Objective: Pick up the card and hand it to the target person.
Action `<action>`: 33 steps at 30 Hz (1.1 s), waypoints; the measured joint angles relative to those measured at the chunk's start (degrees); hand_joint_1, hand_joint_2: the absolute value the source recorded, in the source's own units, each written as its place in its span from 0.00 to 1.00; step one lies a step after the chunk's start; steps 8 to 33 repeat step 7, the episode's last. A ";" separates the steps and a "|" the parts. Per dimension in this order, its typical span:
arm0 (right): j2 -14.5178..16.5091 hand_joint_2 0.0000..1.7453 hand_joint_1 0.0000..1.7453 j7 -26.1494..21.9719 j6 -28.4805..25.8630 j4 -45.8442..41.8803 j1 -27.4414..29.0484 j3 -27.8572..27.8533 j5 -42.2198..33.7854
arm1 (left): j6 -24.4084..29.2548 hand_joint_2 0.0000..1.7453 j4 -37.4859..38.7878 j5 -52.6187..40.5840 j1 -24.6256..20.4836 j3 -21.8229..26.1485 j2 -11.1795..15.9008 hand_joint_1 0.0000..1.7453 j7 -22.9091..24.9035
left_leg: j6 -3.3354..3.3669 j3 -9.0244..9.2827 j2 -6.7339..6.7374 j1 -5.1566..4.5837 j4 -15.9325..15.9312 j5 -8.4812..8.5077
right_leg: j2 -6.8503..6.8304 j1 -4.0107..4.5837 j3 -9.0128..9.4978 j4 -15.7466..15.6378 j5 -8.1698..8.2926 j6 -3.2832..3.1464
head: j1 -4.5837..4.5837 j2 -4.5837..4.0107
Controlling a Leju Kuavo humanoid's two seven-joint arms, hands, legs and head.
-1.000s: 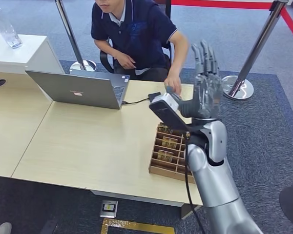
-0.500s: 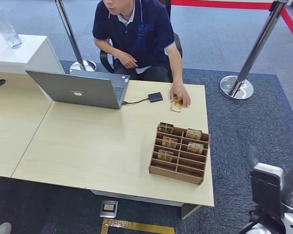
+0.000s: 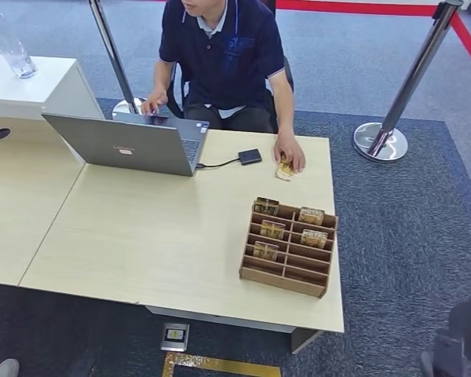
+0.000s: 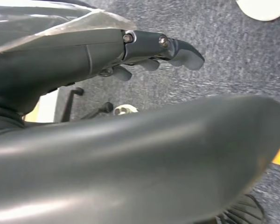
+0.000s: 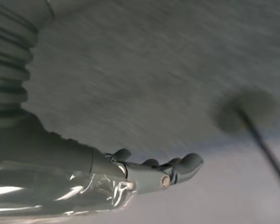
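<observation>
Card: the card [image 3: 285, 169] lies flat on the far right part of the table [image 3: 162, 236], under the fingertips of the person's hand [image 3: 290, 149], so it looks delivered and pinned there for keeping.
Person: the person [image 3: 227, 55] sits across the far edge, one arm stretched to the card, the other hand at the laptop [image 3: 126, 141]; judged from this, the hand-over is done or all but done.
Tray: a wooden tray [image 3: 288, 247] of compartments stands on the near right of the table, several slots each with a card standing in it (the stock, presumably, placed within reach of the robot's right side).
Right hand: the right hand [image 5: 156, 172] hangs over grey carpet, fingers straight and lying close together, nothing in them; the picture is blurred with motion.
Left hand: the left hand [image 4: 159, 49] hangs over the carpet too, thumb straight, the fingers behind it loosely bent and a little apart, holding nothing.
Other things: a small black drive [image 3: 250, 156] sits just left of the card, cabled to the laptop; a bottle [image 3: 11, 47] stands on the white counter far left; a barrier post [image 3: 410, 86] stands off the far right.
</observation>
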 joint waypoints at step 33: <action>0.45 0.00 0.00 13.63 10.82 15.26 -1.65 -3.50 1.86 | -0.04 0.00 0.00 -0.79 -0.06 0.00 -0.14 0.00 0.00 | -0.02 0.00 0.00 0.05 -0.06 0.01 | 0.00 0.05 -0.03 0.05 -0.05 -0.06 | 0.01 0.00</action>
